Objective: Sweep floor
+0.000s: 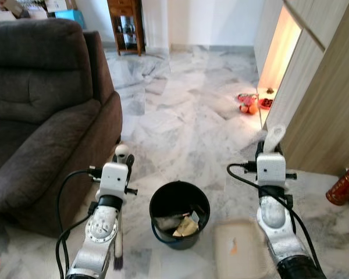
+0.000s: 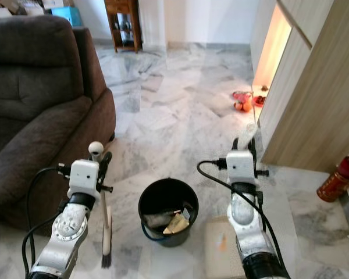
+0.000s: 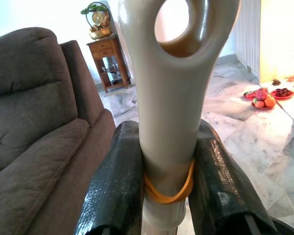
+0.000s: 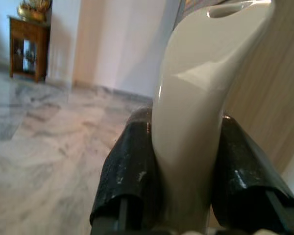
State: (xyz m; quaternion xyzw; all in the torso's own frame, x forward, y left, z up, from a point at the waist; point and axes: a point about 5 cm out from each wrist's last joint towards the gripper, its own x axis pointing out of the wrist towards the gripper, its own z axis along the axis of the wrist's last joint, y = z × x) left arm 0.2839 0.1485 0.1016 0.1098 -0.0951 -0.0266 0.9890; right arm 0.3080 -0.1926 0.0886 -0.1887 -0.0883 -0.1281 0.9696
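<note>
Left end effector [image 3: 169, 196] pinches the brush handle [image 3: 174, 98]; right end effector [image 4: 188, 181] pinches the dustpan handle [image 4: 203, 98]. Debris sits in the bin [image 1: 179, 210], frame centre. Next judged step: resume sweeping.

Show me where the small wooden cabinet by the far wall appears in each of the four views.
Left eye view: wooden cabinet at the top, left of centre, beyond the sofa.
Right eye view: cabinet again at the top, left of centre.
Left wrist view: cabinet between the sofa back and the brush handle.
Right wrist view: cabinet far behind the dustpan handle.
Shared landmark: the marble floor leading to it.
</note>
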